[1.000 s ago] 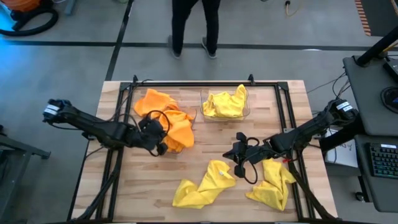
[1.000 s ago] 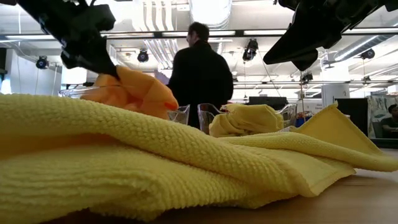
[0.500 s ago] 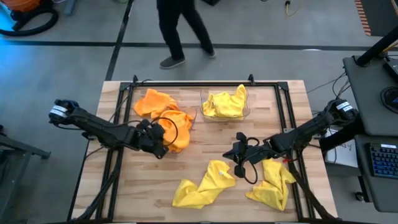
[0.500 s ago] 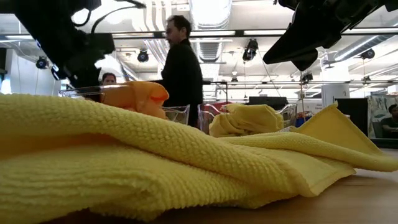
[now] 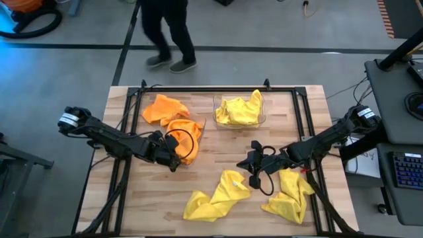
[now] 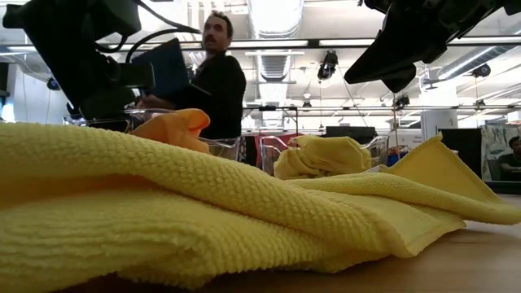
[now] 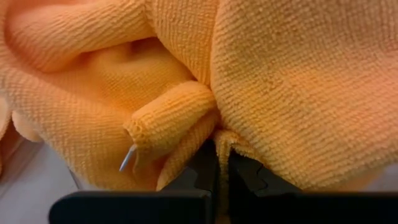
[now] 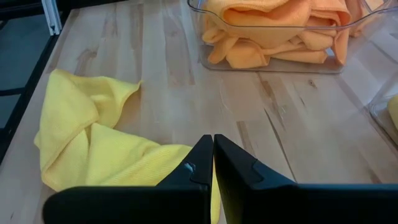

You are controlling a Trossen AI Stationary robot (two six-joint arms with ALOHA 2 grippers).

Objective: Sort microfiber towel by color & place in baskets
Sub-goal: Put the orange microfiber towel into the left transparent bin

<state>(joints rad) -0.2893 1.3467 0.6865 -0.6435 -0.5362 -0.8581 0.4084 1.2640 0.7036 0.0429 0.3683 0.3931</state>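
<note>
High view shows the left gripper pinching an orange towel at the near edge of the left basket; the cloth may spill over the rim. The right gripper, pressed together and empty, waits above two yellow towels on the table. Black frame rails border the work area.

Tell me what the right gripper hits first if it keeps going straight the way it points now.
Probably the loose yellow towel lying just ahead of the right gripper, which is shut. Beyond it lies bare table, then the clear basket of orange towels. Height above the towel is unclear.
</note>
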